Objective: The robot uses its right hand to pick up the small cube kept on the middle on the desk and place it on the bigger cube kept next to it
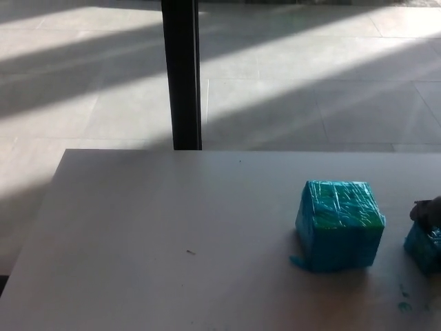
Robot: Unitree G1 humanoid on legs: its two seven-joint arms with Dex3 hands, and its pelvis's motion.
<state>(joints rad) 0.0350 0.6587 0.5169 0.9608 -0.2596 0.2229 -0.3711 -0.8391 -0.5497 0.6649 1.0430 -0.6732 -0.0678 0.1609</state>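
The bigger cube (339,224), wrapped in shiny teal film, stands on the white desk (172,227) right of the middle. The small teal cube (423,248) is just to its right, cut off by the picture's right edge, with a narrow gap between the two. Only a dark part of my right hand (429,210) shows, resting on the top of the small cube and closed on it. The remainder of that hand and its arm lie outside the picture. My left hand does not show.
A black post (182,72) rises behind the desk's far edge. Beyond it is a tiled floor with bands of sunlight. A few teal flecks (404,303) lie on the desk near the small cube.
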